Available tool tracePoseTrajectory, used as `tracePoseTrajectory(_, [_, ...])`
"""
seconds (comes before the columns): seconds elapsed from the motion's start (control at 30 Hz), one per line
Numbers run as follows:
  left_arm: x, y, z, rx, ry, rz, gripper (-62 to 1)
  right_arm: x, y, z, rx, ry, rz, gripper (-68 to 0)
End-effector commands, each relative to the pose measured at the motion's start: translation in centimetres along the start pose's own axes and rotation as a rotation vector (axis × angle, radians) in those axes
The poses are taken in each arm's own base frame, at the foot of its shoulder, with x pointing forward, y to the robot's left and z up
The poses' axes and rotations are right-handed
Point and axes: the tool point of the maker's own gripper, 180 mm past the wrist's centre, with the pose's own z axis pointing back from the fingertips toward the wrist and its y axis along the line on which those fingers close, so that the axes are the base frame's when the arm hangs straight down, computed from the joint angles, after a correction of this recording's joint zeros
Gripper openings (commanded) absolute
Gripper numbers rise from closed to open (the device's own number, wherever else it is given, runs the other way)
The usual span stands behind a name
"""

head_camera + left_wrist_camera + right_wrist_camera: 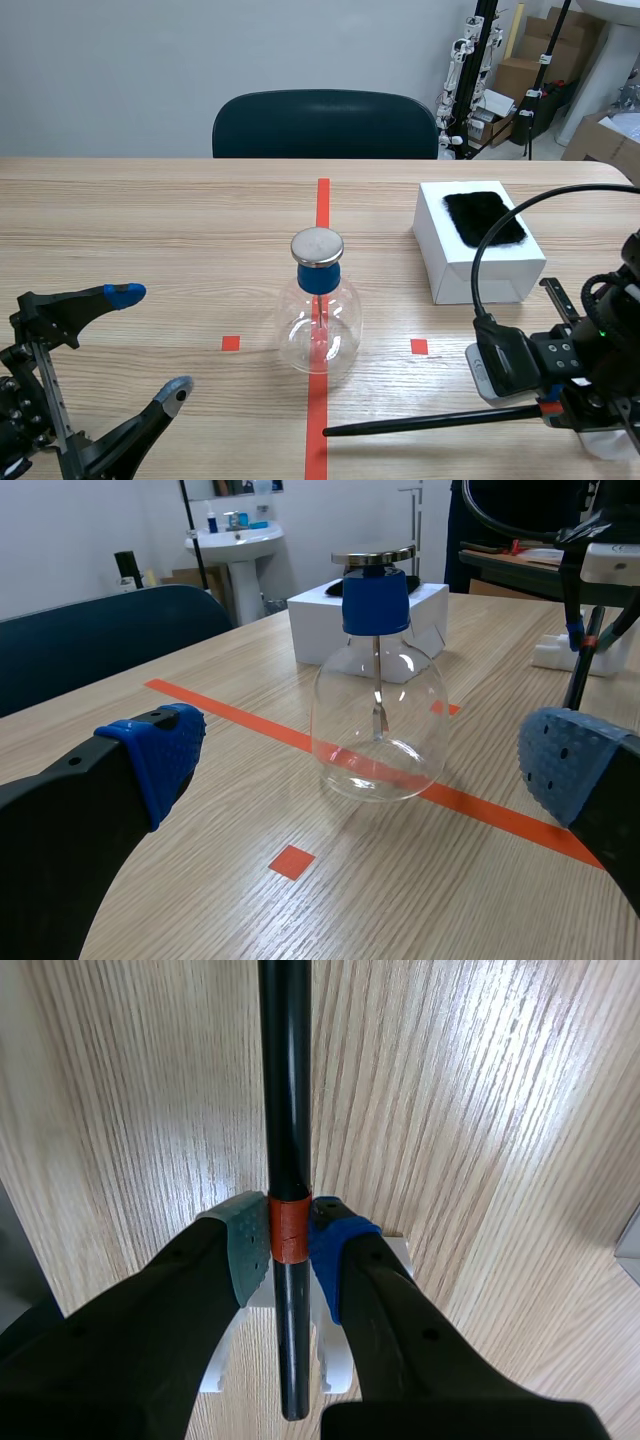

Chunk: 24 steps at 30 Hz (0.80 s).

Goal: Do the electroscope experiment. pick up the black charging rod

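Wooden table (150,230), orange tape line down the middle, dark chair at the far side. Near left: left gripper (150,343) spread wide and holding nothing, well apart from the rod. Centre: glass electroscope flask (320,325) standing on the tape. Far right: white box (478,262) with a black fur pad (484,218) on top. Near right: black charging rod (430,420) with its long axis running left to right, free tip just past the tape line. The right gripper (290,1248) is clamped on its right end. Only the right wrist view shows both pads pressing the rod's orange band (291,1230), with a white cradle (398,1256) beneath. I cannot tell whether the rod has cleared the cradle. Likely next move: lift straight up.
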Motion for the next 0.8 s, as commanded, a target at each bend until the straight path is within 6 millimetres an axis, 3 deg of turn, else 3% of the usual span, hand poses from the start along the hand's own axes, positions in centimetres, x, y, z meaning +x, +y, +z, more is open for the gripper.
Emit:
tracePoseTrajectory(0.0, [0.7,0.5,-0.1,0.008,-0.029,-0.014,1.4,-0.6,-0.6,0.9,-0.021,0.008,-0.003,-66.9])
tracePoseTrajectory(0.2, [0.7,0.5,-0.1,0.008,-0.029,-0.014,1.4,-0.5,-0.5,2.1,-0.040,-0.025,0.010,-66.9])
tracePoseTrajectory(0.37, [0.7,0.5,-0.1,0.008,-0.029,-0.014,1.4,-0.7,-2.2,3.5,-0.103,-0.069,-0.029,-66.9])
tracePoseTrajectory(0.77, [0.7,0.5,-0.1,0.008,-0.029,-0.014,1.4,-1.6,-4.2,6.9,-0.289,-0.081,-0.060,-66.9])
